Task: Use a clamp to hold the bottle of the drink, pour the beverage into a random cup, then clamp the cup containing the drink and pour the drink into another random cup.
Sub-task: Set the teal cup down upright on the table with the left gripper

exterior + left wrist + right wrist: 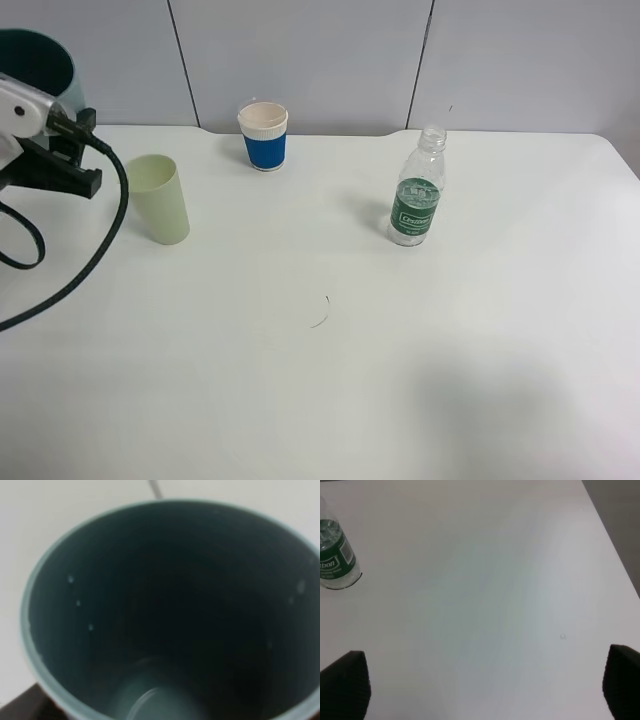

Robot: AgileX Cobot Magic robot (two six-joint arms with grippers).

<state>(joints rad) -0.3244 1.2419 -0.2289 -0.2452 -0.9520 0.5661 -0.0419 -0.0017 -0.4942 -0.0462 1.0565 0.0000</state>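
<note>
Left wrist view fills with teal cup (170,610) interior, left jaws clamped on it, right jaws apart, bottle (417,198) upright.

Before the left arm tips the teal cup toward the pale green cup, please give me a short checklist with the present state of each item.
1. Left gripper holds the teal cup, raised at the table's left edge: ok.
2. Liquid in the teal cup: cannot tell; droplets on the wall, bottom blurred.
3. Pale green cup upright, mouth free: ok.
4. Teal cup over the pale green cup: not ok, it sits to the left.
5. Bottle upright, apart from both cups: ok.
6. Right gripper open, empty: ok.
</note>
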